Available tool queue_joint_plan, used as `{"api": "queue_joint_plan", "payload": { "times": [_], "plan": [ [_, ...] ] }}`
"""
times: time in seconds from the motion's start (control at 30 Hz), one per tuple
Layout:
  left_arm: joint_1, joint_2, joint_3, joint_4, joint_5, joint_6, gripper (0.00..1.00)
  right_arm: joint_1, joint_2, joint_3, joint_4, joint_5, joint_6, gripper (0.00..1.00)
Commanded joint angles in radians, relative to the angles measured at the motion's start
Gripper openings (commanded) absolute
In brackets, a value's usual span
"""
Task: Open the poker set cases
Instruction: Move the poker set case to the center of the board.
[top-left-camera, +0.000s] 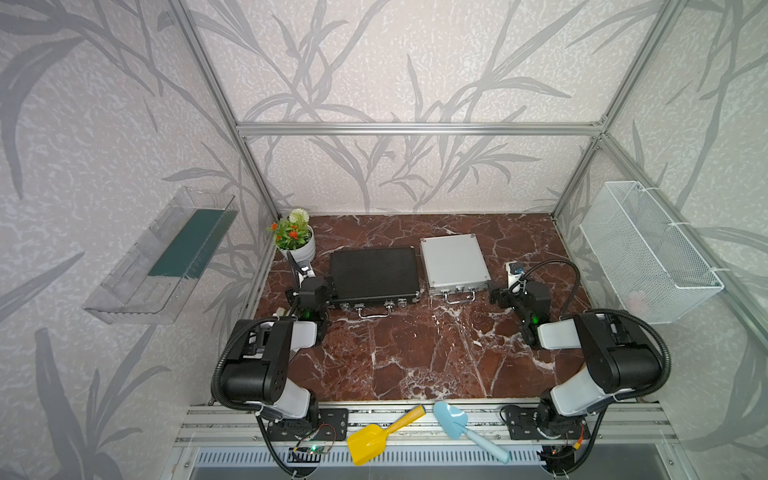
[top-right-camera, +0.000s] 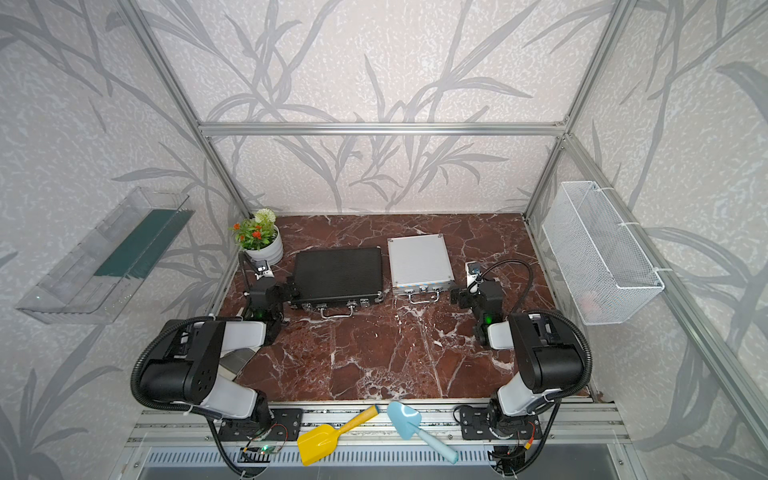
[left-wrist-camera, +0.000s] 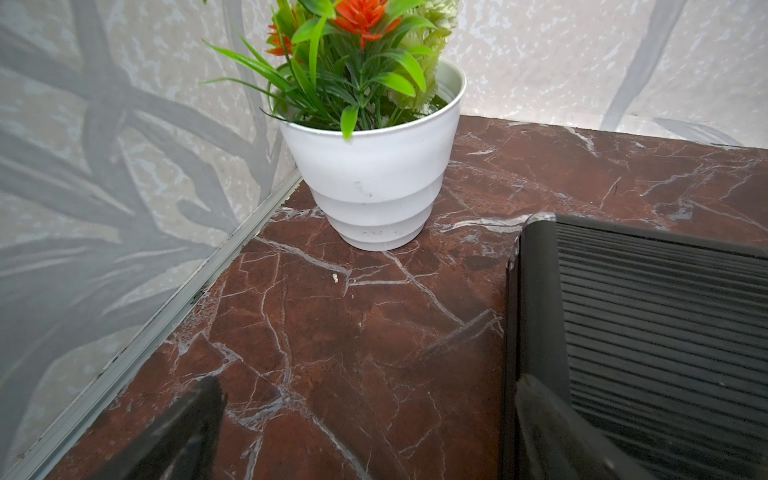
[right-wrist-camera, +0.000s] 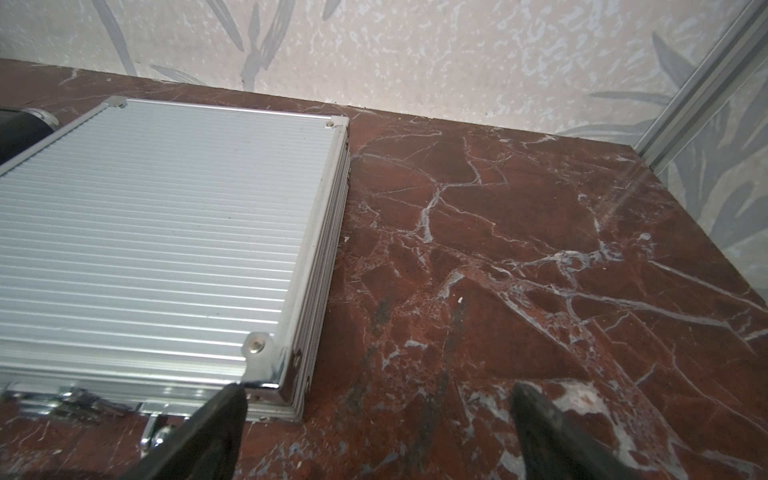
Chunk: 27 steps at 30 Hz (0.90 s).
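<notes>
**While both cases are lying shut, grippers are waiting wide open at their outer corners**

Since neither lid is showing a gap, the job is looking to be at step 1, the approach, w/ nothing unlatched. The black case (top-left-camera: 374, 272) is lying flat on the table (top-left-camera: 415, 357), left of centre. The silver case (top-left-camera: 453, 259) is sitting just beside it on the right. Both are pointing their chrome handles (top-left-camera: 374, 314) & latches (top-left-camera: 401, 302) toward the robot. A flower pot (top-left-camera: 297, 245) is standing near the black case's far left corner, apart from it.

The left gripper (left-wrist-camera: 372, 386) is hanging released & empty at the black case's left side, near the front corner. One finger (left-wrist-camera: 548, 424) is overlapping the case's edge and the other is hovering over bare table; contact, can't tell. The right gripper (right-wrist-camera: 379, 390) is likewise spread & holding nothing. One fingertip (right-wrist-camera: 212, 419) is pointing right at the silver case's near right corner, the other over bare marble.

Next move, imo, is calling for each arm swinging round to the front face, since the latches are sitting there, not on the sides. After that it's needing a precise fingertip flick per latch, then a lift under the lid edge.
</notes>
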Motion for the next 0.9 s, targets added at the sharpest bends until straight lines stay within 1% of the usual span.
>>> {"api": "queue_joint_plan", "payload": {
  "times": [0.0, 0.1, 0.17, 0.2, 0.27, 0.3, 0.33, 0.37, 0.4, 0.47, 0.5, 0.53, 0.6, 0.63, 0.67, 0.7, 0.77, 0.8, 0.87],
  "plan": [
    [0.004, -0.003, -0.005, 0.017, 0.002, 0.007, 0.99, 0.003, -0.012, 0.014, 0.014, -0.002, -0.005, 0.99],
    [0.006, -0.003, -0.004, 0.013, 0.007, 0.005, 0.99, 0.002, -0.011, 0.016, 0.012, 0.011, 0.000, 0.99],
    [0.010, -0.011, 0.004, 0.000, 0.000, 0.000, 0.99, 0.001, -0.023, 0.012, 0.010, 0.081, 0.031, 0.99],
    [0.014, -0.034, 0.017, -0.059, 0.005, -0.010, 0.99, -0.005, -0.038, 0.007, 0.007, 0.110, 0.050, 0.99],
    [0.015, -0.048, 0.031, -0.073, 0.005, 0.001, 0.99, -0.025, -0.089, -0.007, -0.013, 0.110, 0.073, 0.99],
    [0.013, -0.068, 0.072, -0.145, -0.039, -0.003, 0.99, -0.030, -0.137, -0.005, -0.066, 0.117, 0.085, 0.99],
    [0.013, -0.106, 0.125, -0.280, -0.066, -0.022, 0.99, -0.038, -0.190, 0.008, -0.152, 0.123, 0.105, 0.99],
    [0.018, -0.148, 0.193, -0.446, -0.058, -0.040, 0.97, -0.052, -0.250, 0.035, -0.299, 0.125, 0.160, 0.99],
    [0.010, -0.181, 0.229, -0.509, -0.070, -0.036, 0.96, -0.066, -0.302, 0.058, -0.413, 0.115, 0.221, 1.00],
    [-0.007, -0.246, 0.262, -0.542, -0.049, -0.033, 0.96, -0.075, -0.371, 0.056, -0.509, 0.097, 0.287, 0.99],
    [-0.015, -0.281, 0.277, -0.562, -0.011, -0.041, 0.96, -0.074, -0.403, 0.044, -0.528, 0.078, 0.275, 0.99],
    [-0.024, -0.307, 0.288, -0.577, 0.003, -0.057, 0.96, -0.076, -0.436, 0.042, -0.562, 0.068, 0.279, 0.99],
    [-0.067, -0.354, 0.309, -0.615, 0.008, -0.083, 0.96, -0.088, -0.512, 0.061, -0.695, 0.051, 0.319, 0.99],
    [-0.090, -0.367, 0.317, -0.627, 0.002, -0.088, 0.97, -0.100, -0.541, 0.065, -0.735, 0.016, 0.349, 0.99],
    [-0.134, -0.378, 0.323, -0.632, -0.006, -0.085, 0.98, -0.113, -0.564, 0.064, -0.756, -0.042, 0.393, 0.99],
    [-0.181, -0.381, 0.329, -0.636, -0.026, -0.083, 0.98, -0.122, -0.576, 0.059, -0.763, -0.102, 0.430, 0.99],
    [-0.266, -0.365, 0.356, -0.653, -0.053, -0.066, 0.99, -0.123, -0.576, 0.047, -0.757, -0.169, 0.512, 0.99],
    [-0.311, -0.349, 0.377, -0.666, -0.080, -0.063, 0.99, -0.123, -0.564, 0.040, -0.742, -0.198, 0.546, 0.99],
    [-0.371, -0.310, 0.412, -0.676, -0.077, -0.080, 0.99, -0.123, -0.518, 0.030, -0.691, -0.248, 0.593, 1.00]
  ]
}}
